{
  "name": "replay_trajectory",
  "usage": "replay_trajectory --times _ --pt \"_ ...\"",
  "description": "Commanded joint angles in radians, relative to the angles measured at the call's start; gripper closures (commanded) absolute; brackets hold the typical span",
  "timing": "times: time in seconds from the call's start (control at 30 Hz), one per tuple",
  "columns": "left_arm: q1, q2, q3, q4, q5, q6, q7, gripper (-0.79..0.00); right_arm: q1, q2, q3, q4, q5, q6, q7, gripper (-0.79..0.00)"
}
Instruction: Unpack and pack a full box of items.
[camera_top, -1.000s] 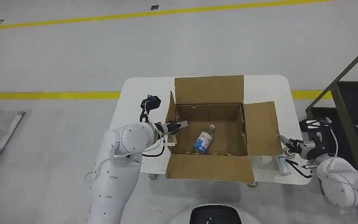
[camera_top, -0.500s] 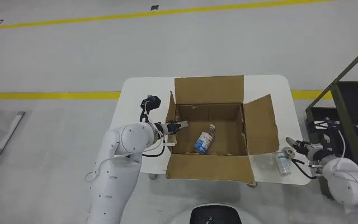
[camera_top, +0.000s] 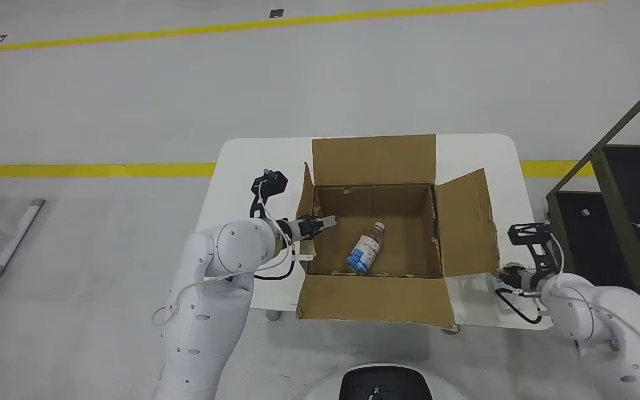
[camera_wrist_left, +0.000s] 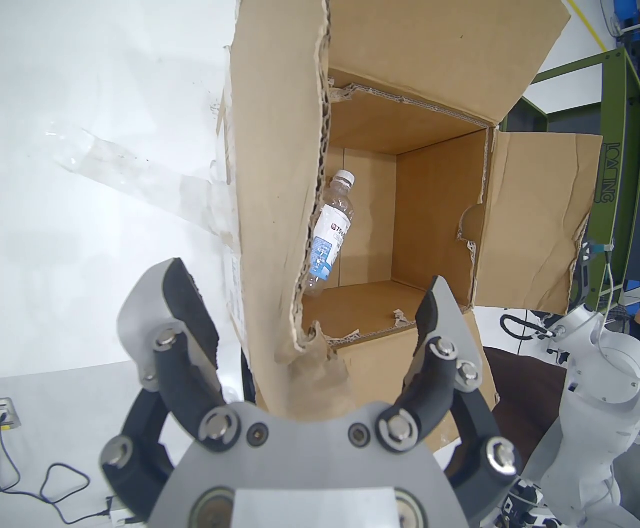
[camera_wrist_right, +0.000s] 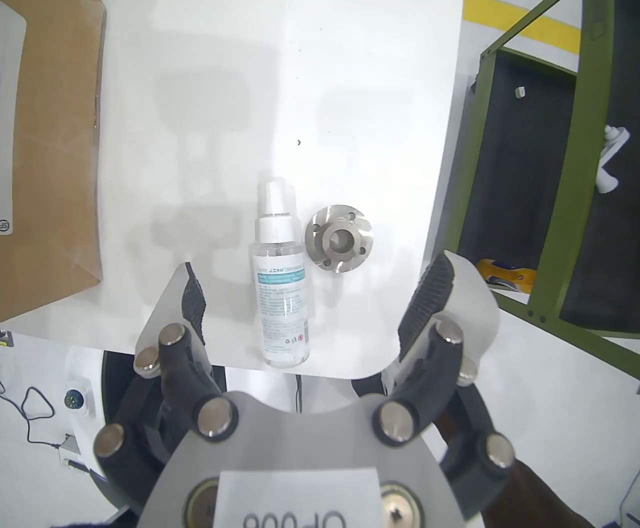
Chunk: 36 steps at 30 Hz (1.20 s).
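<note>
An open cardboard box (camera_top: 375, 298) stands on the white table (camera_top: 260, 165), and a clear water bottle (camera_top: 364, 250) with a blue label lies on its floor. My left gripper (camera_top: 318, 222) is open, its fingers either side of the box's torn left wall (camera_wrist_left: 270, 210); the water bottle (camera_wrist_left: 330, 230) shows past that wall. My right gripper (camera_top: 508, 280) hangs open over the table's front right corner. Below the right gripper (camera_wrist_right: 317, 262), a clear spray bottle (camera_wrist_right: 280, 280) lies beside a round metal flange (camera_wrist_right: 339, 244), close to the table's edge.
A green metal frame with dark panels (camera_top: 600, 190) stands just right of the table, and in the right wrist view this green frame (camera_wrist_right: 550, 175) holds small items. The box's right flap (camera_top: 468, 235) tilts upward. The table edge (camera_wrist_right: 440, 165) runs close beside the flange.
The box's right flap went from lying flat to tilted up. My right arm moved down and its wrist turned over the table's corner. The left arm stayed still.
</note>
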Motion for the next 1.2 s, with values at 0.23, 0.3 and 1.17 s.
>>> replay_trajectory --times 0.23,0.3,1.17 --pt "0.000 0.000 0.000 0.000 0.000 0.000 0.000 -0.785 0.038 -0.007 -0.062 0.064 -0.010 -0.016 0.016 -0.570" --pt "0.000 0.000 0.000 0.000 0.000 0.000 0.000 -0.785 0.042 -0.008 -0.071 0.074 -0.015 -0.021 0.016 -0.573" --pt "0.000 0.000 0.000 0.000 0.000 0.000 0.000 -0.785 0.122 -0.024 -0.144 0.200 -0.001 -0.036 0.023 -0.179"
